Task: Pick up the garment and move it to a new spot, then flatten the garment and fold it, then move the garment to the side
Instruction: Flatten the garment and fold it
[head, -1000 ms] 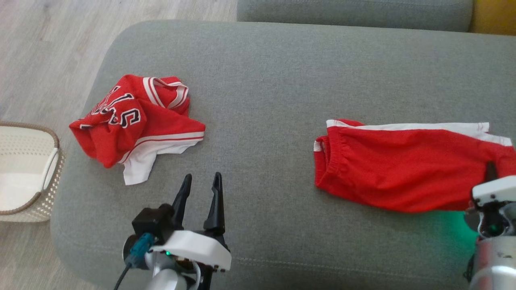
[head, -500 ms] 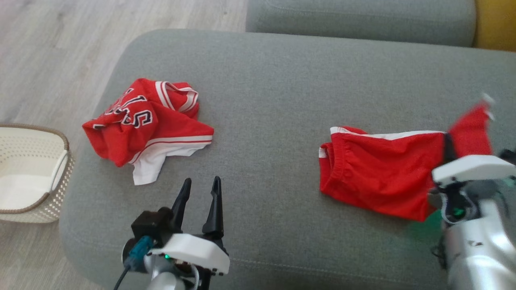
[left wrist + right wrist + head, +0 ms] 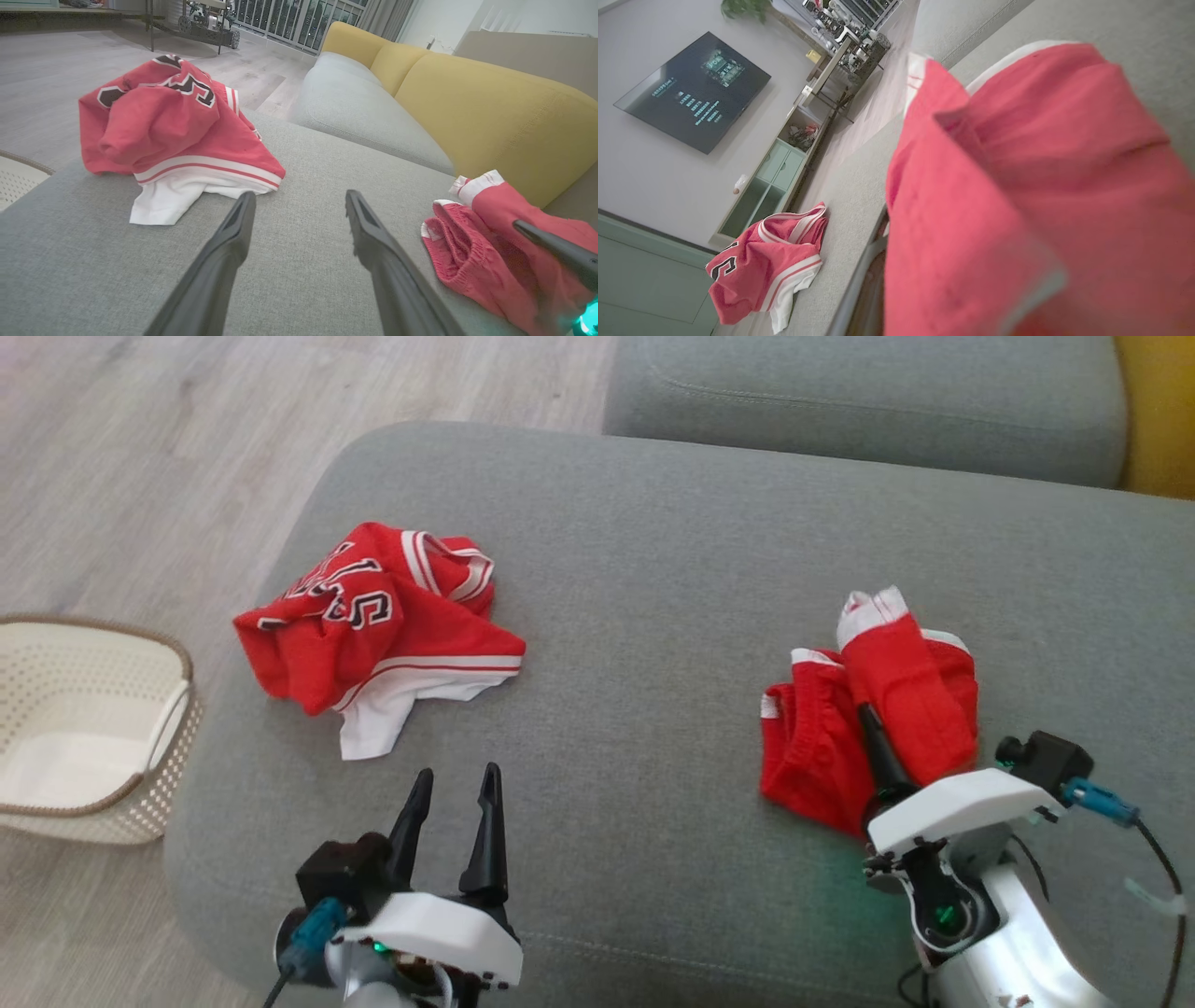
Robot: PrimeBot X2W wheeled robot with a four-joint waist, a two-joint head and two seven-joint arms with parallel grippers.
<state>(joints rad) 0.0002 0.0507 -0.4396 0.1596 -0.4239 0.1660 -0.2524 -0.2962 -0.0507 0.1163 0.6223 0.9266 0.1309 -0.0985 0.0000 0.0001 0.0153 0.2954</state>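
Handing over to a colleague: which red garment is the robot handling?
On the grey sofa cushion, look to the robot's right. The red shorts lie there, one end doubled over in the right claw. Unlike the crumpled jersey, they carry no lettering.

Jersey [image 3: 373, 625] on sofa cushion [image 3: 653, 569] left; shorts [image 3: 868, 709] right, well apart; basket [image 3: 84, 728] on floor [image 3: 140, 476] left of cushion.

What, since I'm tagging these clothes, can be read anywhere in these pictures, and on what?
"S": the one letter seemingly legible in the black, white-edged lettering on the crumpled red jersey; the rest is folded away.
Pale lines of text on the TV screen: too small and blurred to read.
No text seen on the red shorts.
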